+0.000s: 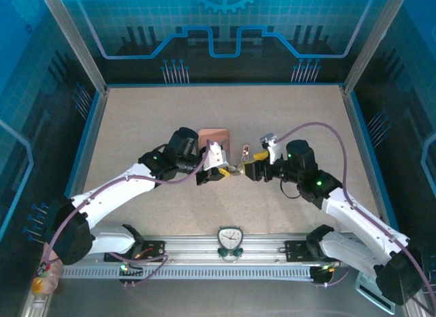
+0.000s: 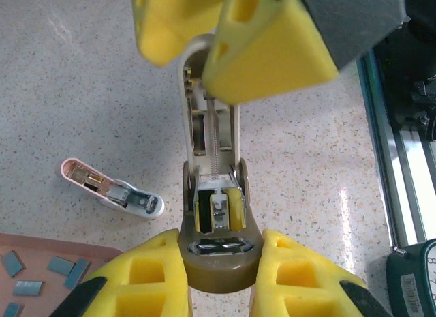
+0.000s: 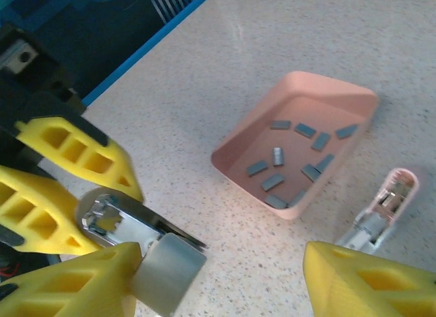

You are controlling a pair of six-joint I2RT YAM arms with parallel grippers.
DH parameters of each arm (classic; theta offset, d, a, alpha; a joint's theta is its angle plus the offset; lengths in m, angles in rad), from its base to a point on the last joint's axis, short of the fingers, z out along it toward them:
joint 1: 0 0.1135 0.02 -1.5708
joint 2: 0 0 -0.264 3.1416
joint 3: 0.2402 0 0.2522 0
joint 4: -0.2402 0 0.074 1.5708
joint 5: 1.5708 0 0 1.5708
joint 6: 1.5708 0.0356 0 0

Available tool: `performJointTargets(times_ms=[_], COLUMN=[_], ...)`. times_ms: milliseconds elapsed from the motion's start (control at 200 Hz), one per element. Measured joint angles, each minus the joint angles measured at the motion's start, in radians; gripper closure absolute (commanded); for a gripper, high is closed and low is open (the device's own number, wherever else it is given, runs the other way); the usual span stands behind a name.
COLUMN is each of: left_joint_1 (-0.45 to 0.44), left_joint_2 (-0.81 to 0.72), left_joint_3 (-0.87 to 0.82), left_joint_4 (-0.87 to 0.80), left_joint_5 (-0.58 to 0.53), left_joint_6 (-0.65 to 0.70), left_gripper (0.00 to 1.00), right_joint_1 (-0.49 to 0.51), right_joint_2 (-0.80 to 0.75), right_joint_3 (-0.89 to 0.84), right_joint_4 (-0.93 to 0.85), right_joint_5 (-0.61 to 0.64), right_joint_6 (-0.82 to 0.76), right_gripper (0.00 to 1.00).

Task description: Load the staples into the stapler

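Two robot arms meet at the middle of a speckled beige desk [image 3: 204,58].

The left claw [image 2: 219,252] is clamped on the olive-brown rear end of a small cream stapler with silvery metal inner parts [image 2: 204,146] and holds it above the desk. This stapler is hinged open, and its long channel is bared, showing a thin spring and a pusher block. We see no strip of staples in that channel.

The right claw [image 3: 221,262] stands with its yellow fingers well apart. One finger touches the rounded tip of the stapler's raised upper arm, and the other is clear of it. We judge that it is steadying the arm, not gripping it.

A second one, a pale pink mini stapler with a silvery metal front [image 2: 112,191], lies hinged open on the desk, near the tray and apart from both claws.

The short dark grey metal staple strips [image 3: 278,155], about ten of them, lie loose in a salmon-pink plastic tray [image 3: 334,85], just beyond the claws.

We judge the task to be at an early stage. The held stapler is open and ready. Still to do are lifting a strip from the tray, laying it in the channel and closing the stapler.

We can read no brand or writing on either stapler or on the tray. A label on a teal device at the edge of the left wrist view is too blurred to read.
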Motion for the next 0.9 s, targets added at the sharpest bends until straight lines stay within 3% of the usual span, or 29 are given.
performJointTargets(times_ms=[260,485,685,900], left_joint_1=[-0.014,-0.044,-0.075,-0.105], left_joint_2=[-0.047,-0.06,-0.053,-0.036], left_joint_3=[-0.089,-0.216,-0.296,-0.322], left_joint_4=[0.142,0.407,0.644,0.804], left_joint_5=[-0.006,-0.103,-0.226,-0.287], left_joint_6=[-0.068,-0.168,-0.236,-0.263], left_gripper=[0.99,0.99,0.99,0.99], right_joint_1=[-0.114,-0.179,-0.19,-0.181], right_joint_2=[-0.022,-0.082,-0.128,-0.062], right_joint_3=[-0.074,-0.093,-0.126,-0.16], right_joint_4=[0.001,0.068,0.184,0.307], right_joint_5=[0.031,-0.063,-0.093,-0.107], right_joint_6=[0.142,0.264,0.418,0.582], right_gripper=[0.37,0.32,0.38,0.42])
